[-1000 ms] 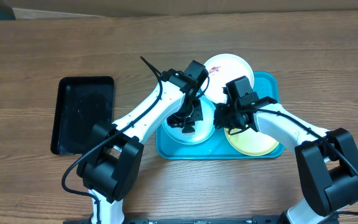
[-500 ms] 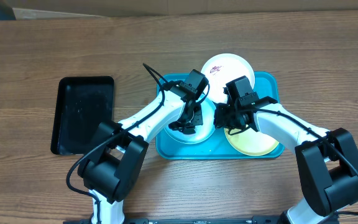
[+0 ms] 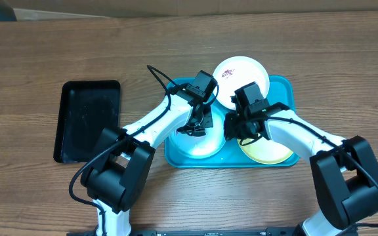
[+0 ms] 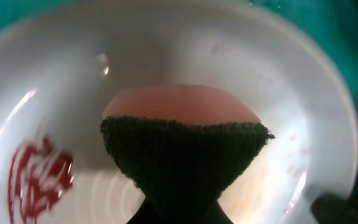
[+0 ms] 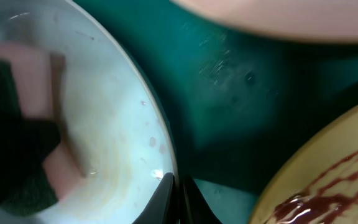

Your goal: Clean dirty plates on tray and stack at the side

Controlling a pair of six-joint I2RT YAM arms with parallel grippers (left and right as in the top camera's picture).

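The turquoise tray [image 3: 286,88] holds three plates. The white plate [image 3: 245,73] lies at its far edge with a red smear. The pale blue plate [image 3: 199,145] is at the tray's left, the yellow-green plate [image 3: 271,152] at its right. My left gripper [image 3: 197,128] is shut on a pink sponge with a dark green scrub face [image 4: 185,146] and presses it on the pale blue plate [image 4: 303,106], beside a red smear [image 4: 39,177]. My right gripper [image 5: 178,198] is shut on that plate's rim [image 5: 160,130]. The yellow-green plate [image 5: 328,155] shows a red smear.
A smaller black tray [image 3: 87,121] lies on the wooden table [image 3: 346,59] left of the turquoise tray. The arms reach in over the turquoise tray's left and right edges. In the right wrist view the white plate's edge [image 5: 278,18] lies just beyond the tray floor [image 5: 241,93].
My left gripper has slid the sponge towards the far side of the pale blue plate. My right gripper has shifted slightly towards the tray's near side while holding the rim.
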